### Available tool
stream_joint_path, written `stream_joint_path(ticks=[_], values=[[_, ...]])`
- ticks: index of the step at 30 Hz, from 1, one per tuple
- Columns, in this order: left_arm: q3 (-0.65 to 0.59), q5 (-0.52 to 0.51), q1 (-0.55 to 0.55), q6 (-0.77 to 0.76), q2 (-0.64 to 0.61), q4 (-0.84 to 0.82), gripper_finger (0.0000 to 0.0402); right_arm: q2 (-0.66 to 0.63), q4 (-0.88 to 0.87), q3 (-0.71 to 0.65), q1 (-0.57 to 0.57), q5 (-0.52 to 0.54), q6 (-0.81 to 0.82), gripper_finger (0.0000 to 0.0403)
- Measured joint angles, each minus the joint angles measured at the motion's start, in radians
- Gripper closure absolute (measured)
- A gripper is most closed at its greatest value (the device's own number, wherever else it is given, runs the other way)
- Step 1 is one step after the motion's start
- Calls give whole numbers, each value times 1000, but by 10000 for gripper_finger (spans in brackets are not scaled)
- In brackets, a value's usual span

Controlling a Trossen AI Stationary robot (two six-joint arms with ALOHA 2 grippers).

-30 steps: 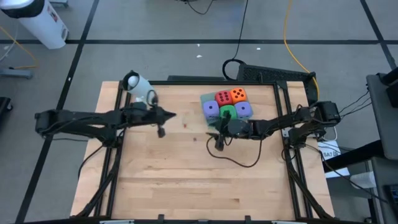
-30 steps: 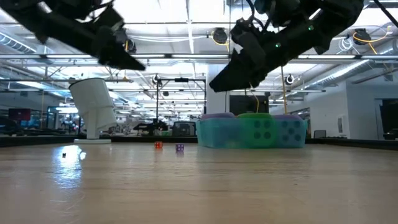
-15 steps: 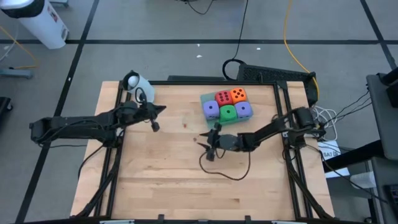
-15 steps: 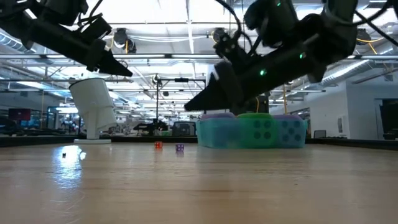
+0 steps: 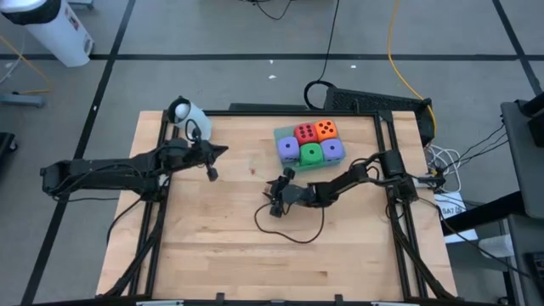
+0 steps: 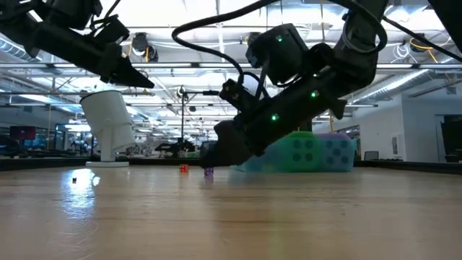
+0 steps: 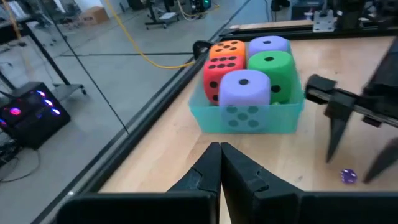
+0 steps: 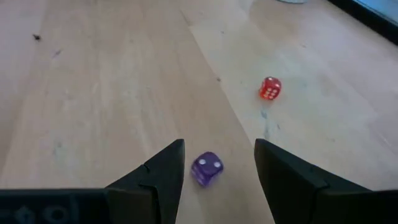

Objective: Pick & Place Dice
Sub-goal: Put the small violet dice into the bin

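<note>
Five big soft dice sit packed in the translucent green tray [image 5: 279, 134] near the table's far right: green [image 5: 312, 155], orange [image 5: 325, 130], red [image 5: 304, 133] and two purple-blue [image 5: 289, 148] [image 5: 333, 149]. Two tiny dice lie on the bare wood, a purple one [image 8: 207, 168] and a red one [image 8: 270, 88]. My right gripper [image 8: 219, 146] is open and low over the table, with a finger on either side of the tiny purple die, apart from it. My left gripper [image 5: 217, 151] is shut and hovers left of the tray, pointing at it [image 7: 249, 118].
A white upright device [image 5: 187, 115] stands at the table's far left corner. A black cable [image 5: 297, 231] trails from the right arm across the wood. Dark frame rails [image 5: 157, 195] run along the table's left and right sides. Bare wood spreads across the near half.
My right gripper has swung away from the tray, toward the table's left and near edge, and come down close to the wood around the tiny purple die. My left gripper drew back a little toward the left edge, then kept still. The dice in the tray have stayed put.
</note>
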Motion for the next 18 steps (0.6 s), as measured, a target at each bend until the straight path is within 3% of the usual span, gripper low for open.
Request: stream_joint_path(ticks=[9,18], values=[[0,28,-1,-12,0,-14,380,-2,-68,1,-28,-88,60,218],[0,33,0,-3,0,-14,380,-2,-58,0,-66,-193,83,267]])
